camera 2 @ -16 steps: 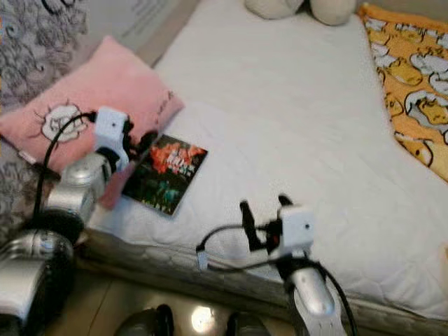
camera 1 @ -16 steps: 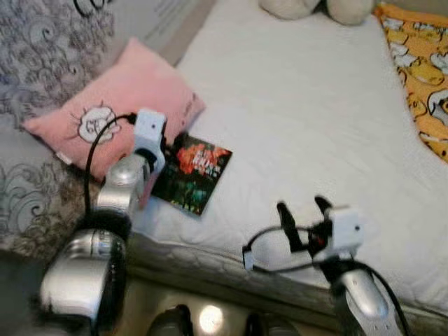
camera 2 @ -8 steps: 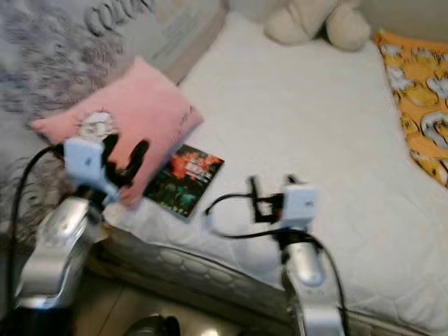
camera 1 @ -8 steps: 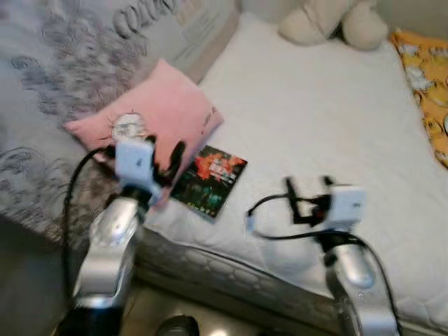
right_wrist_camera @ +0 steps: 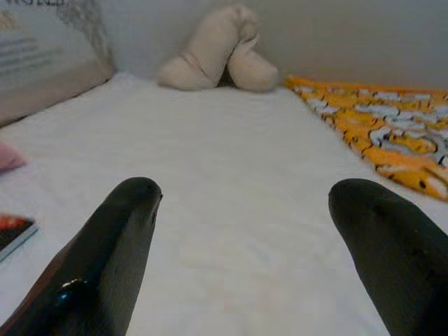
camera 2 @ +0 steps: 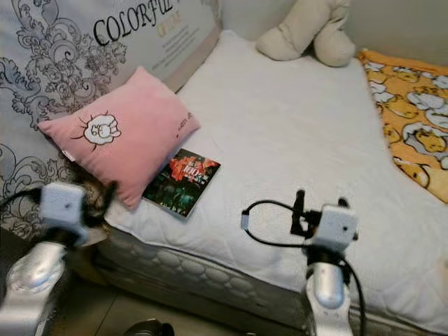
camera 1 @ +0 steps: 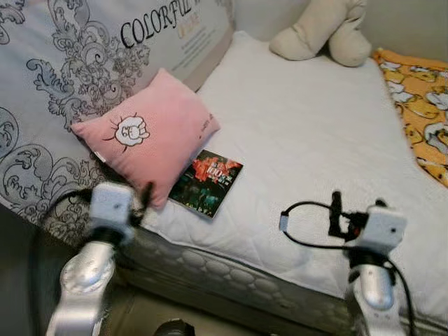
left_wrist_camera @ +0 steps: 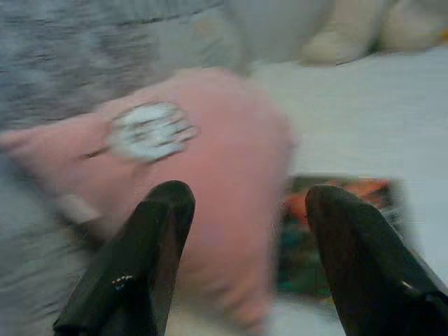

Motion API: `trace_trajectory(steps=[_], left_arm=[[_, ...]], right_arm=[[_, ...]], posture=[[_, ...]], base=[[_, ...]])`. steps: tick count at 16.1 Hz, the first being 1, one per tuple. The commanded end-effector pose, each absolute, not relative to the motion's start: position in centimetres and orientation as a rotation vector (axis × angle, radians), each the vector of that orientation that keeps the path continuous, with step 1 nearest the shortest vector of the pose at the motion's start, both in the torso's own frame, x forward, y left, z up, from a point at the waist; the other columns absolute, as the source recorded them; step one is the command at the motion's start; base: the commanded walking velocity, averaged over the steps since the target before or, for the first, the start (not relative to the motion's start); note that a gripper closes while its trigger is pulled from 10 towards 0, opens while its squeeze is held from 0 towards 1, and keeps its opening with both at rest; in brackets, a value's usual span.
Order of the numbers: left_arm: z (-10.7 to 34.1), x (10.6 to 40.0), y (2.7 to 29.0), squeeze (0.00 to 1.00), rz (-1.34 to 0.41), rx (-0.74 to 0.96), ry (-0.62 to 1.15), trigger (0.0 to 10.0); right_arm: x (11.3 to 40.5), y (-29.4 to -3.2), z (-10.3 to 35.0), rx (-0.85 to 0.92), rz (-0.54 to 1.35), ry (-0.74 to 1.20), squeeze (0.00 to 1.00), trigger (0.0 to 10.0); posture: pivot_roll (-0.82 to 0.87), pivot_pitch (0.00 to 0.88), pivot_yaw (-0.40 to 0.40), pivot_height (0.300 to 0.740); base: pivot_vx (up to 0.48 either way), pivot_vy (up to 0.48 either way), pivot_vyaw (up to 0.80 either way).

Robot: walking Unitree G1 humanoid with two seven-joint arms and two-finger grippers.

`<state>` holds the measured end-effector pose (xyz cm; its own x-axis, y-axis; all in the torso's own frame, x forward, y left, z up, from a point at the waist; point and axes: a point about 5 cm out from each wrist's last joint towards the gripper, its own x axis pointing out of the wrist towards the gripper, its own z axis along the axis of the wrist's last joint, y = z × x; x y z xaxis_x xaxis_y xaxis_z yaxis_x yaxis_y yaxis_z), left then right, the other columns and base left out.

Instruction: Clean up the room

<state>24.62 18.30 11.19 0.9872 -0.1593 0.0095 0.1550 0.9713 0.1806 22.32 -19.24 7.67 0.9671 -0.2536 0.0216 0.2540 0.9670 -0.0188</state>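
From the head views we see a white bed (camera 1: 308, 133) with a pink pillow (camera 1: 150, 133) at its ten o'clock side, leaning on a grey patterned quilt (camera 1: 63, 70). A book (camera 1: 206, 182) lies flat on the bed, just beside the pillow's lower corner, at about four o'clock from it. A beige plush toy (camera 1: 325, 31) sits at the bed's twelve o'clock end, and an orange blanket (camera 1: 420, 98) lies at two o'clock. The left gripper (camera 1: 143, 203) hovers at the mattress edge below the pillow; the right gripper (camera 1: 357, 206) hovers over bare bed at five o'clock.

In the left wrist view, the fingers (left_wrist_camera: 140, 259) are spread wide, holding nothing, with pillow and book ahead, blurred.

In the right wrist view, the fingers (right_wrist_camera: 112, 252) are likewise spread, empty, above the sheet.
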Motion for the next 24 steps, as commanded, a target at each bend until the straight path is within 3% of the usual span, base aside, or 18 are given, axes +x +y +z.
trace_trajectory(steps=[1, 7, 16, 17, 20, 24], left_arm=[[11.7, 25.4, 16.6, 0.00, -0.228, 0.148, -0.037, 10.0], [10.8, 27.2, 15.9, 0.00, -0.159, 0.102, 0.011, 10.0], [10.3, 27.6, 15.5, 0.00, -0.124, 0.085, 0.043, 10.0], [10.3, 27.5, 15.8, 1.00, -0.090, 0.060, 0.045, 10.0], [11.6, 27.9, 16.5, 1.00, -0.035, 0.022, -0.026, 10.0], [12.3, 28.0, 15.2, 1.00, -0.127, 0.052, -0.068, 10.0]], right_arm=[[23.2, -19.1, 8.3, -0.022, -0.249, -0.043, 0.00, 10.0], [25.4, -17.8, 9.0, -0.037, -0.168, -0.041, 0.00, 10.0], [25.6, -17.0, 9.0, -0.037, -0.134, -0.049, 0.00, 10.0], [25.4, -17.1, 8.9, -0.043, -0.137, -0.045, 0.00, 10.0], [25.2, -17.5, 9.0, -0.055, -0.146, -0.050, 0.00, 10.0], [25.4, -18.2, 9.0, -0.065, -0.171, -0.055, 0.00, 10.0]], posture=[[0.03, 0.000, -0.016, 0.740], [0.02, 0.000, -0.033, 0.740], [0.02, 0.000, -0.029, 0.740], [0.02, 0.000, -0.028, 0.740], [0.01, 0.000, -0.027, 0.740], [0.00, 0.000, -0.023, 0.740]], base=[[0.000, 0.000, 0.00], [0.000, -0.475, 0.00], [0.000, -0.461, 0.00], [0.341, -0.334, 0.00], [0.415, -0.084, 0.00], [0.427, 0.000, 0.00]])
